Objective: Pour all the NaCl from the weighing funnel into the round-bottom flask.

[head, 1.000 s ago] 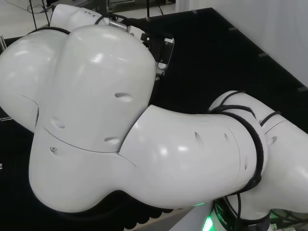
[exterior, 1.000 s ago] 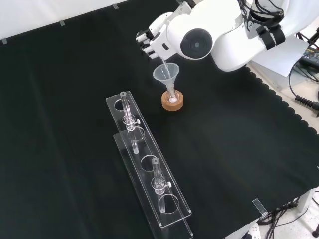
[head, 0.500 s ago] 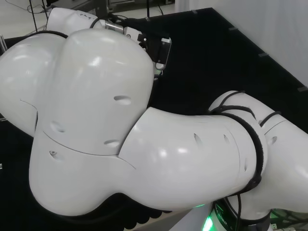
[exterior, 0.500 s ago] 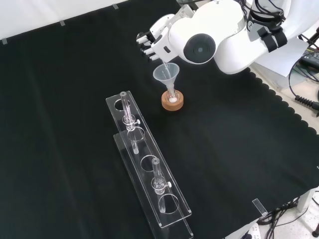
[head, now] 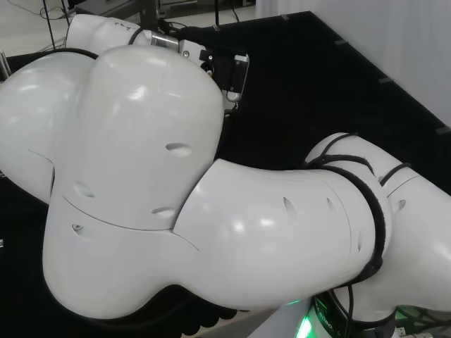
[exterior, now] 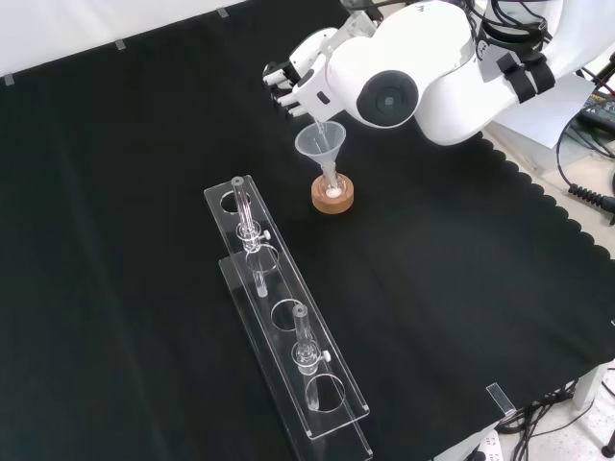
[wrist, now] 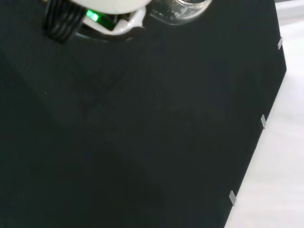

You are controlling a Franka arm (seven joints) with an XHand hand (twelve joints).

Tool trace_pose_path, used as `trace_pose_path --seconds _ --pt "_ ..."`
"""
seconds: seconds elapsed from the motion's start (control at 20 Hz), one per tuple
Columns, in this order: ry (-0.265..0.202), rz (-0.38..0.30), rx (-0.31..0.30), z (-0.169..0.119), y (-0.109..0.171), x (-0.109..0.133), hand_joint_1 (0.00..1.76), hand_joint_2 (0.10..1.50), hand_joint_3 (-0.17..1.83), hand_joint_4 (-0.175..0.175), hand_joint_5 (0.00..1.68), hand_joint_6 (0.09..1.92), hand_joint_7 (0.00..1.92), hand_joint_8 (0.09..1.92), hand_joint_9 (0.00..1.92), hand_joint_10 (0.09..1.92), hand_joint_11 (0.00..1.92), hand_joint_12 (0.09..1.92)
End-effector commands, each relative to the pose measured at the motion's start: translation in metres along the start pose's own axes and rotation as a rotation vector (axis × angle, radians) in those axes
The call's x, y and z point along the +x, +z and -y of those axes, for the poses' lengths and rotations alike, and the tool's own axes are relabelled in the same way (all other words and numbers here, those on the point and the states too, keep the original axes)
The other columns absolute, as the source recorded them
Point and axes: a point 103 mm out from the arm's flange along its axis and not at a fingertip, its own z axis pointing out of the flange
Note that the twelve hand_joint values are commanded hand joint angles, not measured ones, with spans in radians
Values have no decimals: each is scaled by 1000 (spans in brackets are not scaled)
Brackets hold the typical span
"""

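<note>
Mostly hidden hand (exterior: 288, 82), behind white arm link (exterior: 404, 67), above funnel (exterior: 319, 144)

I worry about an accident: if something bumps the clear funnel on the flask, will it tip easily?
Probably yes. The funnel looks top-heavy, its wide cone on a thin stem. Only the cork ring steadies the flask below, so a sideways push could topple both. It looks light and likely breakable.
</note>
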Motion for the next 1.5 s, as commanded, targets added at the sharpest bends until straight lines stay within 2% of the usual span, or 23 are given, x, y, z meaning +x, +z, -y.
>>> trace_pose_path --seconds 0.05,1.5 --pt "1 13 2 -1 1 -1 1099 662 782 142 1125 987 808 675 1132 405 846 1037" --pt "13 100 22 -3 -10 1 1098 661 782 144 1125 986 801 673 1128 402 842 1031"
